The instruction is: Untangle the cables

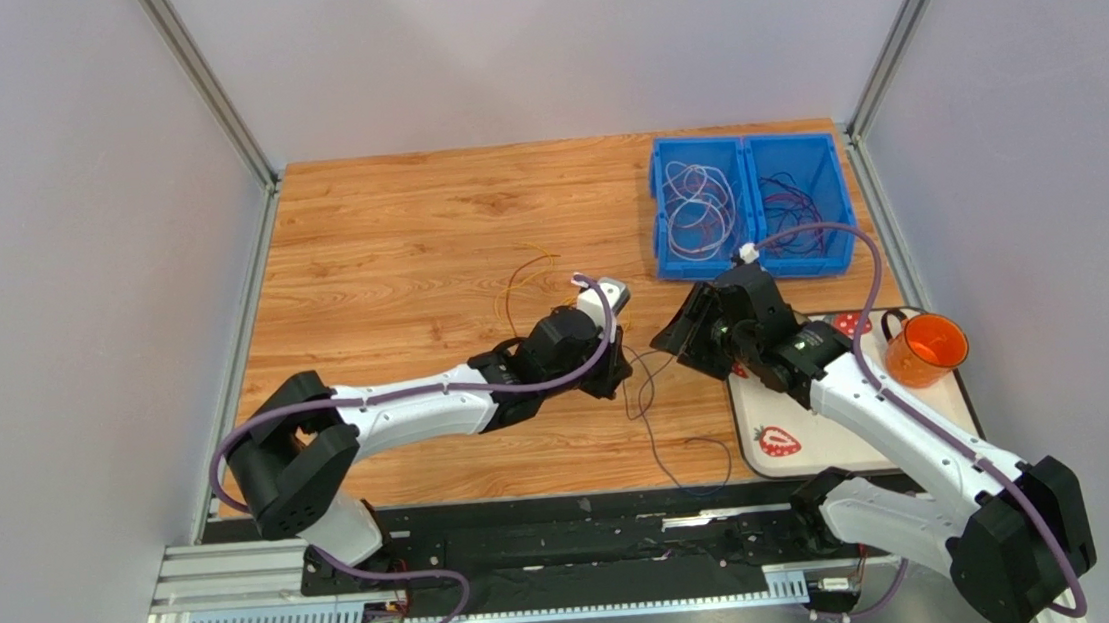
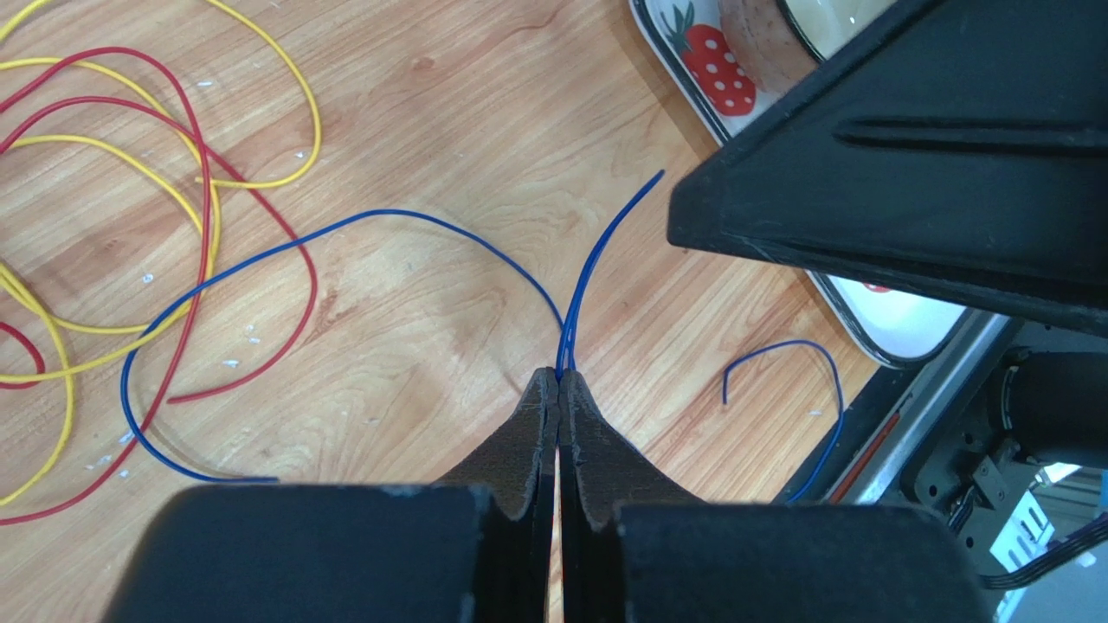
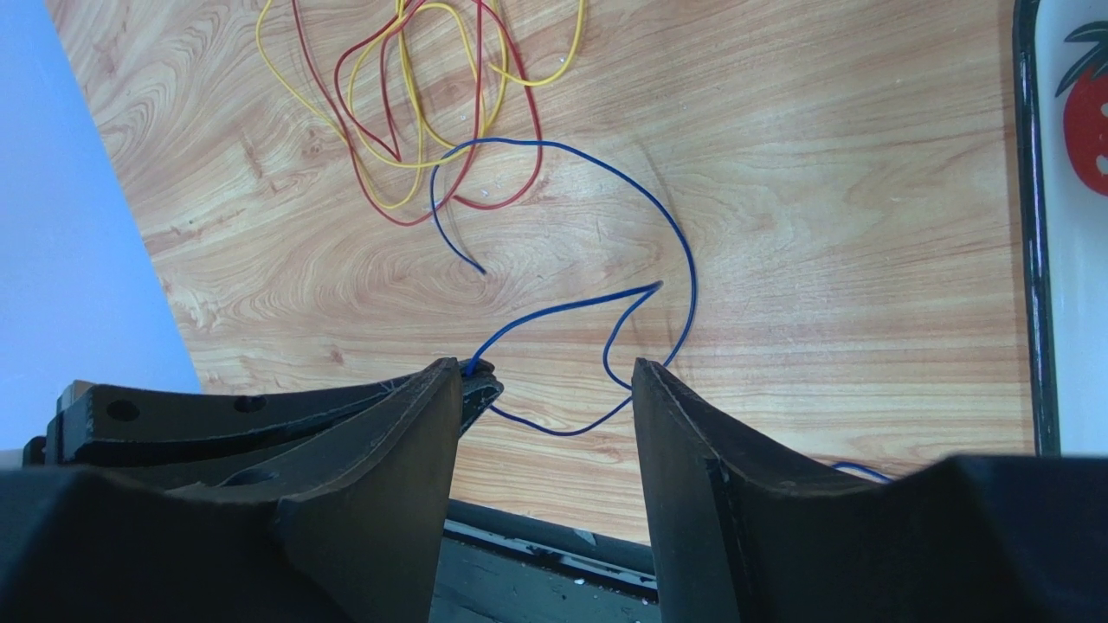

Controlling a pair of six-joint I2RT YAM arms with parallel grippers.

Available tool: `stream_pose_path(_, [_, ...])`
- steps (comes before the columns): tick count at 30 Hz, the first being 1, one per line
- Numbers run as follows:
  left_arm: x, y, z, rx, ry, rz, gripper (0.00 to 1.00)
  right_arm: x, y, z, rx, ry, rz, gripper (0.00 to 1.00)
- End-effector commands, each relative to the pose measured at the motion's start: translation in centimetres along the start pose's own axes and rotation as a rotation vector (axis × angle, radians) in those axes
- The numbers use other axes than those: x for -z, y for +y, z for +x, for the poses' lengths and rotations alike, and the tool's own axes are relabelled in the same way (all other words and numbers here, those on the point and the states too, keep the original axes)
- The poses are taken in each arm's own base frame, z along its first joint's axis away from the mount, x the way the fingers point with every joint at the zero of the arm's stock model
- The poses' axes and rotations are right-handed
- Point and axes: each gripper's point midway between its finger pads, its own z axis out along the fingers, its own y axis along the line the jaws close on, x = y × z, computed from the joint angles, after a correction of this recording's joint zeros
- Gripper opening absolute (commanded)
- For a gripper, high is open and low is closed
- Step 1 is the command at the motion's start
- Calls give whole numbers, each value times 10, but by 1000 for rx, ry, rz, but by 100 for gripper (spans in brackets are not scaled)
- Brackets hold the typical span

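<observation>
Grey walls stand round the wooden table [image 1: 390,251] where we work; our left gripper [image 2: 559,379] is pinched tight on a blue cable [image 2: 390,218], which leaves the fingertips as two strands, one curving away in a wide loop over the wood, the other running to a sharp bend, where it doubles back; our right gripper [image 3: 546,377] is spread wide and holds nothing, close beside the left fingertips, with a bend of the same blue cable lying on the wood between its fingers; a loose tangle of red and yellow cables [image 3: 416,130] lies just beyond, the blue loop crossing its edge; at the far right corner a blue bin [image 1: 757,264] holds more cables [image 1: 695,209] in both compartments; a strawberry-printed tray [image 1: 837,453] lies under the right arm, an orange cup [image 1: 926,350] at its far corner.
</observation>
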Motion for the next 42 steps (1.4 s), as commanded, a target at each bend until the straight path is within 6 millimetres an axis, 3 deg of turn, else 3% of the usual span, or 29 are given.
stream_pose_path(1, [5,-15,-25,-46,-79,18,0,0,1,-10,-22,-54,11,55])
stream_pose_path(10, [6,-39,-23,-71,-90,56,0,-20,-2,-7,-51,-38,31,55])
stream_pose_path(19, [7,-40,-24,-85,-103,44,0,-27,-5,0,-50,-15,38,49])
stream_pose_path(23, [7,-39,-25,-88,-110,34,0,-27,-3,5,-42,-8,28,35])
stream_pose_path(28, [6,-39,-25,-85,-115,33,0,-26,3,12,-33,29,2,27])
stream_pose_path(30, [7,-41,-27,-84,-121,39,0,-26,4,13,-29,30,0,19])
stream_pose_path(31, [7,-42,-27,-87,-121,42,0,-26,4,12,-29,26,-1,6])
stream_pose_path(32, [7,-43,-27,-89,-119,46,0,-26,4,11,-29,23,3,2])
stream_pose_path(36, [8,-49,-25,-101,-117,73,0,-24,7,5,-9,7,5,0])
stream_pose_path(37, [9,-50,-22,-105,-113,82,3,-23,5,-3,-1,-32,24,0])
stream_pose_path(38, [10,-51,-23,-106,-114,90,16,-20,6,-6,8,-39,33,0])
stream_pose_path(41, [10,-45,-19,-109,-113,69,38,-1,22,-28,52,-103,28,0])
stream_pose_path(42, [10,-42,-18,-114,-111,54,40,12,41,-44,59,-145,-7,0])
